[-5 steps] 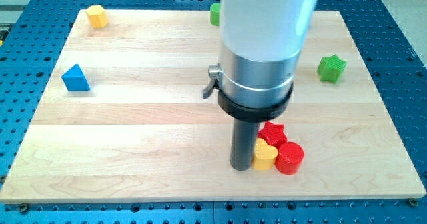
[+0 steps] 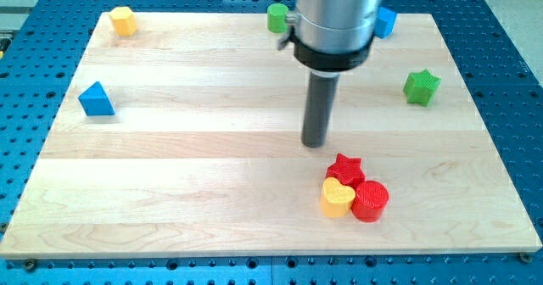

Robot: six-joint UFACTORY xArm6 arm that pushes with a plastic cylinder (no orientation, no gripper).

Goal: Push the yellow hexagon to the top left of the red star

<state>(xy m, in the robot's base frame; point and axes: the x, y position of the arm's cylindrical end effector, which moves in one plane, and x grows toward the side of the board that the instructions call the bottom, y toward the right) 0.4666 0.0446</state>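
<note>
The yellow hexagon (image 2: 124, 19) sits at the board's top left corner. The red star (image 2: 345, 168) lies at the lower right of the middle, touching a yellow heart (image 2: 337, 198) and a red cylinder (image 2: 370, 200) below it. My tip (image 2: 315, 142) rests on the board just up and to the left of the red star, with a small gap between them. It is far to the right of and below the yellow hexagon.
A blue triangle (image 2: 96, 99) lies at the left. A green cylinder (image 2: 277, 17) and a blue block (image 2: 386, 21) sit at the top edge, either side of the arm. A green star (image 2: 421, 87) lies at the right.
My tip has moved up the view, from beside the yellow heart's left to up-left of the red star. The blocks have not moved.
</note>
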